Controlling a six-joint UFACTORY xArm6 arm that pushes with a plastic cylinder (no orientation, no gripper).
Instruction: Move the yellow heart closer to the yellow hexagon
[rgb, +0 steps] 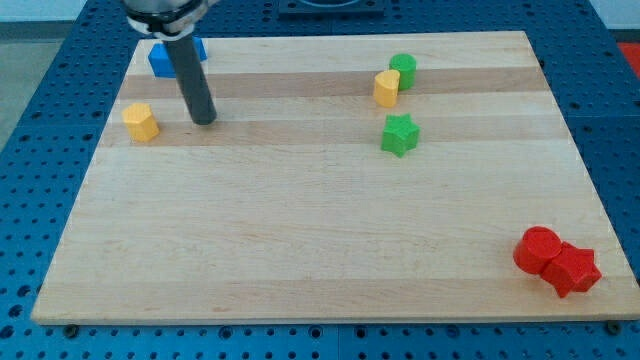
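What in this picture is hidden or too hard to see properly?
- Blue block, camera view: the rod covers much of it, so its shape is unclear.
- Rod: cut off by the view's top edge; most of it shows, down to my tip, right of the yellow hexagon.
- Yellow heart: touching the green block or not, unclear.

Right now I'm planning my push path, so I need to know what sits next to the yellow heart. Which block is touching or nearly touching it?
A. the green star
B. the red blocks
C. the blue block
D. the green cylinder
D: the yellow heart sits right against the green cylinder near the view's top, while the green star lies apart below it, and my tip is far off by the yellow hexagon.
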